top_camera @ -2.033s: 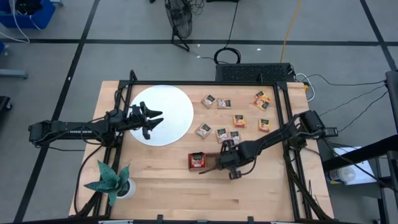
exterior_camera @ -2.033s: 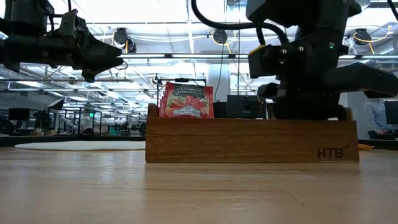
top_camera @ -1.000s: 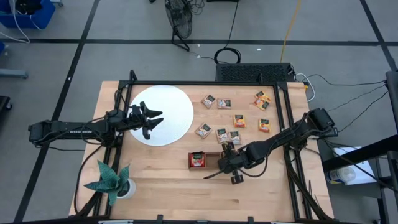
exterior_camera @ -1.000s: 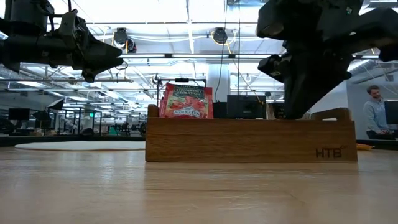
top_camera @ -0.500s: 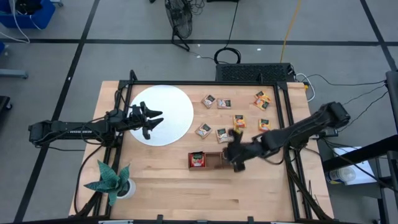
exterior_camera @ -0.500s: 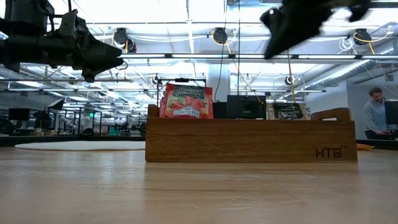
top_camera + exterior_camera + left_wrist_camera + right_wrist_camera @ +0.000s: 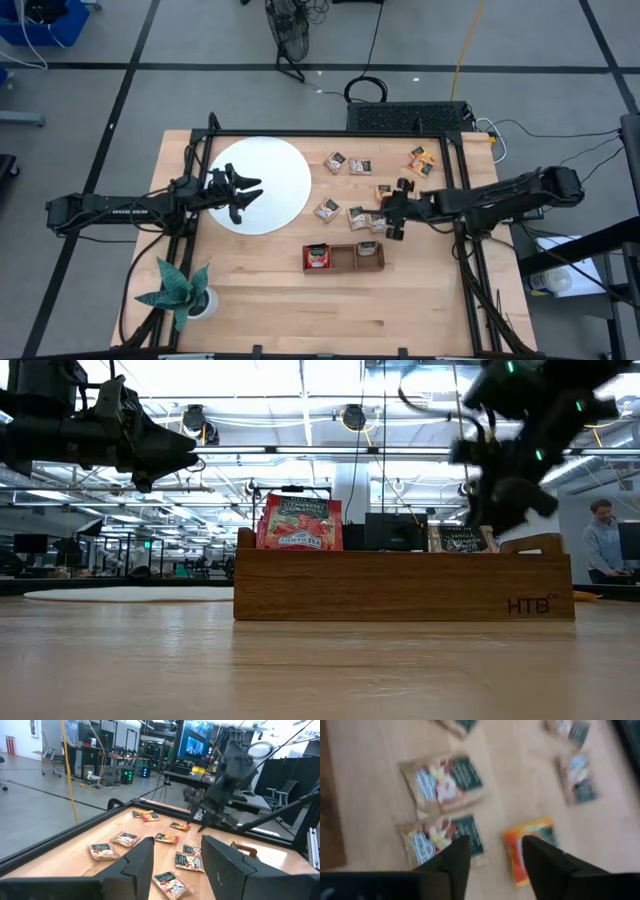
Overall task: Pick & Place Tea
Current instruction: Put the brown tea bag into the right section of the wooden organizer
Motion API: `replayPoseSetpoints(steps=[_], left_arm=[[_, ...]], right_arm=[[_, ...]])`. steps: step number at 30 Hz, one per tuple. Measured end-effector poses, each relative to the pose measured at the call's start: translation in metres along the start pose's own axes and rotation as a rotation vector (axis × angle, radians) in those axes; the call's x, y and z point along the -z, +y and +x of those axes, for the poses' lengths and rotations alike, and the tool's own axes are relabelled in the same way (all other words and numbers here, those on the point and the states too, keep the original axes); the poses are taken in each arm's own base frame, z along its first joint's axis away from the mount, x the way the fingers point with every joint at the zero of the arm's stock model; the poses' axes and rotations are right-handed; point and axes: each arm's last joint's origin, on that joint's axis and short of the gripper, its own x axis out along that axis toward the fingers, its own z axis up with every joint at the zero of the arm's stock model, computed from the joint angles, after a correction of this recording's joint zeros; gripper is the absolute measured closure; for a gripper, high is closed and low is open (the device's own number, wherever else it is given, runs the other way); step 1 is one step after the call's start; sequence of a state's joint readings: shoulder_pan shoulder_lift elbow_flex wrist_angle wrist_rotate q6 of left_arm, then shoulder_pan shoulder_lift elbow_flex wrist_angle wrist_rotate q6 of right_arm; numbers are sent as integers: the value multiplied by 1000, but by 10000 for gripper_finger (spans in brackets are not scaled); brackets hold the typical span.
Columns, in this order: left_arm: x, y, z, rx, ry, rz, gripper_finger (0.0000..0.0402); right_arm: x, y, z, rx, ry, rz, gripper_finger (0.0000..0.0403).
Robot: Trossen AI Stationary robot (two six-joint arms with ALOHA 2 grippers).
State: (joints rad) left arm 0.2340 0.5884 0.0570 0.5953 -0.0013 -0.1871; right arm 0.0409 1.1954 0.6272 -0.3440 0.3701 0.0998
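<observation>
Several small tea sachets lie flat on the table's far right half, among them brown-and-green ones [image 7: 356, 215] [image 7: 445, 782] and orange ones [image 7: 385, 193] [image 7: 530, 845]. A red sachet [image 7: 318, 257] [image 7: 300, 522] stands in the left compartment of the wooden tray [image 7: 345, 268], and a dark one [image 7: 372, 253] [image 7: 462, 538] stands in the right compartment. My right gripper [image 7: 393, 218] [image 7: 492, 865] is open and empty, above the loose sachets just beyond the tray. My left gripper [image 7: 248, 197] [image 7: 175, 865] is open and empty, above the white disc [image 7: 270, 165].
A green paper plant [image 7: 178, 290] in a white pot stands at the near left corner. Bare wood lies between the tray and the table's near edge. A person [image 7: 600, 540] stands in the room beyond the table.
My right gripper has risen out of the tray's right compartment and gone toward the table's far right, over the loose sachets. A dark sachet now stands in that compartment where the gripper was.
</observation>
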Motion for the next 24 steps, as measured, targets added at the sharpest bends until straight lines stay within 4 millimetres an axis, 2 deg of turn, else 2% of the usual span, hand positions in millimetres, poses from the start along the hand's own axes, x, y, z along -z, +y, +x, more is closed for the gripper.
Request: replayPoseSetpoints(steps=[4,8,19,24], left_arm=[[0,0,0,0,1,0,236],[0,0,0,0,1,0,236],[0,0,0,0,1,0,236],[0,0,0,0,1,0,236]], right_arm=[[26,4,17,-97,-13,44,194],[37,8,21,-118,-29,58,174],[52,18,25,-152,-69,-87,171],[54,21,27,-230,-101,-99,174]])
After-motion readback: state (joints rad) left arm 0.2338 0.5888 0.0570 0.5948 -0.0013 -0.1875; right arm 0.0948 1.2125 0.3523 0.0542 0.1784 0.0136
